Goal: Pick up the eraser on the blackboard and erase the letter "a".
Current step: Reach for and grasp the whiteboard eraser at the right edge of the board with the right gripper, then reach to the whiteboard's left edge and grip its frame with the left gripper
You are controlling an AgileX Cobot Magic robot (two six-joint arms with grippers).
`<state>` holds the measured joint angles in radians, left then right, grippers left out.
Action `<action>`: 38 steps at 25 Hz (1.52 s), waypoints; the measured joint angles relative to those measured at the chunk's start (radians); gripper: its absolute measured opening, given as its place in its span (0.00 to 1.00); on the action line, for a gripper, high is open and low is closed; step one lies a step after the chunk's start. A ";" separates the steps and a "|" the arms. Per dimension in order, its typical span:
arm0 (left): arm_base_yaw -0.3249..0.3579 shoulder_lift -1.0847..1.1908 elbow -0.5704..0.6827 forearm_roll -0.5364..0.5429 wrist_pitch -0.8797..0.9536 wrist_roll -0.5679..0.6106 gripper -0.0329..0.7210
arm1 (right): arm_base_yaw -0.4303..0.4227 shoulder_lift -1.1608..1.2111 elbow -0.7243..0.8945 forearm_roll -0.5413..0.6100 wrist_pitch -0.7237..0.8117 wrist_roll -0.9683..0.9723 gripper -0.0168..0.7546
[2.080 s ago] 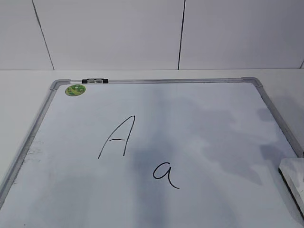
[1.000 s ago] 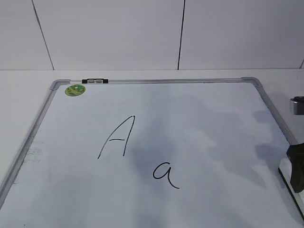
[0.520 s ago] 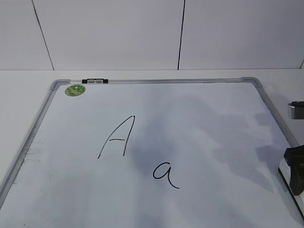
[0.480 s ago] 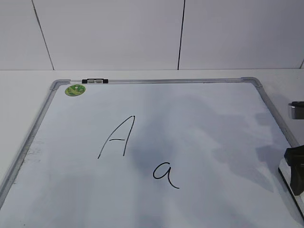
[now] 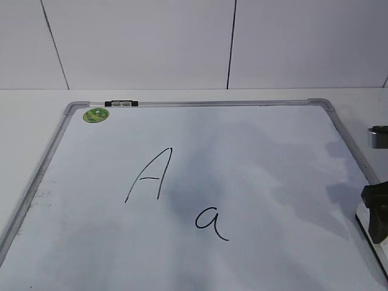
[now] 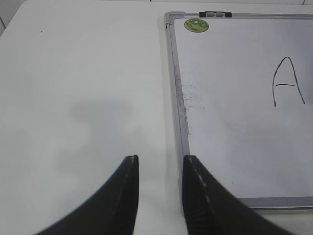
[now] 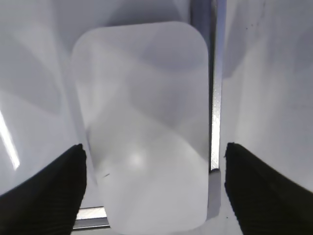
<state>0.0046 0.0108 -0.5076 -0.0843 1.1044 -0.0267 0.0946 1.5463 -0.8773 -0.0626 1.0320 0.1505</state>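
Mostly I see white: a white tabletop [image 5: 36, 115] running back to a wall [image 5: 139, 42] of pale panels split by thin dark seams. On it the blackboard [image 5: 260, 157] lies flat, a white wipe-clean sheet in a thin silver frame with grey rounded corners, a green round sticker [image 5: 96, 114] near its far left corner and a small black clip [image 5: 121, 103] on the far rail. Soft grey shadows fall across the board. A capital "A" [image 5: 148, 176] is drawn left of centre, and the letter "a" [image 5: 211, 223] sits nearer me and to its right, unsmudged.

My right gripper [image 7: 154, 183] hangs over the eraser [image 7: 146, 127], which lies at the board's right edge, beside the frame strip. Its dark fingers are spread wide, one on each side of the white block, not touching it.

My left gripper [image 6: 160, 169] hovers over bare table just beside the board's left rail, fingers parted by a narrow gap, carrying nothing.
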 joint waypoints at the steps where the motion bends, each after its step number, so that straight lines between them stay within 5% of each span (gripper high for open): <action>1: 0.000 0.000 0.000 0.000 0.000 0.000 0.35 | 0.000 0.004 -0.002 0.000 0.000 0.000 0.90; 29: 0.000 0.000 0.000 0.000 0.000 0.000 0.35 | 0.000 0.086 -0.004 0.000 -0.090 0.000 0.87; 38: 0.000 0.000 0.000 0.000 0.000 0.000 0.35 | 0.000 0.086 -0.004 -0.009 -0.091 0.000 0.79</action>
<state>0.0046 0.0108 -0.5076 -0.0843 1.1044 -0.0267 0.0946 1.6321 -0.8809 -0.0713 0.9407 0.1510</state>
